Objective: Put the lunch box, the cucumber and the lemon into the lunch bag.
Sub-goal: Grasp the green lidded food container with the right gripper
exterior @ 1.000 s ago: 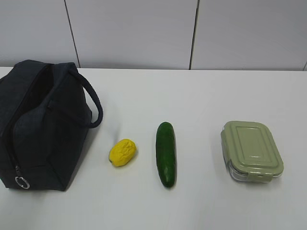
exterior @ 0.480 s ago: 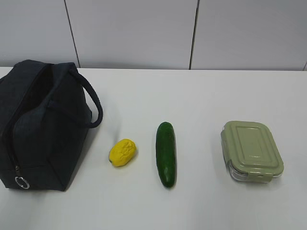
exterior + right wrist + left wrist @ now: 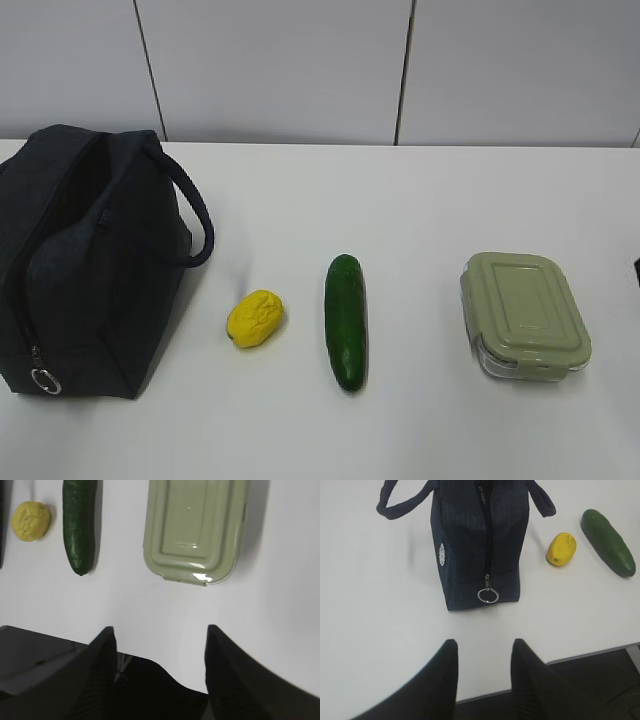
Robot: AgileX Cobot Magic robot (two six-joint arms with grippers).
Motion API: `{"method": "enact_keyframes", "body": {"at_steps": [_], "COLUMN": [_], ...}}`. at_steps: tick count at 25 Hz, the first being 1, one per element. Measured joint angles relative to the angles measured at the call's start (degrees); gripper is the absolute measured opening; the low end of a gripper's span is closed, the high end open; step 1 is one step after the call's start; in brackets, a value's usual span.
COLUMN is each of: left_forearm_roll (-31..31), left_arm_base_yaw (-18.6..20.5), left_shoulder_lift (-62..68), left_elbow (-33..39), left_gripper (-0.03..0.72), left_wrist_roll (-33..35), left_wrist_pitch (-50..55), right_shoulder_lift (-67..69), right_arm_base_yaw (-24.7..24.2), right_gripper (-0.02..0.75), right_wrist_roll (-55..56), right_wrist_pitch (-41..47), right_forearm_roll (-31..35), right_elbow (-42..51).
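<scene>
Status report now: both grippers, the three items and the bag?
Both grippers open, empty. Lemon, cucumber, lunch box on table. Bag zipped shut. Nothing blocking.

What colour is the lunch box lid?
Pale sage green, on the lunch box; the right wrist view shows it best.

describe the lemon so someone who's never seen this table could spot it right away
Start at the dark navy lunch bag on the left of the white table. Just to its right lies the lemon, apart from the long green cucumber beyond it. It is the only yellow thing, small, egg-shaped and wrinkled.
</scene>
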Motion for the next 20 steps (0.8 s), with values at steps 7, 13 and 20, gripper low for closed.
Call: {"method": "enact_keyframes", "body": {"at_steps": [7, 13, 20], "left_forearm_roll": [0.0, 0.0, -0.1], "left_arm_base_yaw": [0.0, 0.0, 0.0], "left_shoulder_lift": [0.0, 0.0, 0.0], "left_elbow": [0.0, 0.0, 0.0], "left_gripper": [0.239, 0.239, 0.239], "left_wrist_roll": [0.0, 0.0, 0.0], "left_wrist_pitch": [0.0, 0.0, 0.0], "right_shoulder_lift": [9.54, 13.18, 18.48], "right_arm_base_yaw": [-4.79, -10.01, -10.36], "right_gripper": [0.421, 0.421, 0.421], "right_wrist_roll": [-11.79, -27.86, -31.59], "right_wrist_pitch": [1.34, 2.58, 2.8], "right_forearm_roll": [13.41, 21.92, 20.68], "right_elbow": [-0.18, -0.23, -0.32]}}
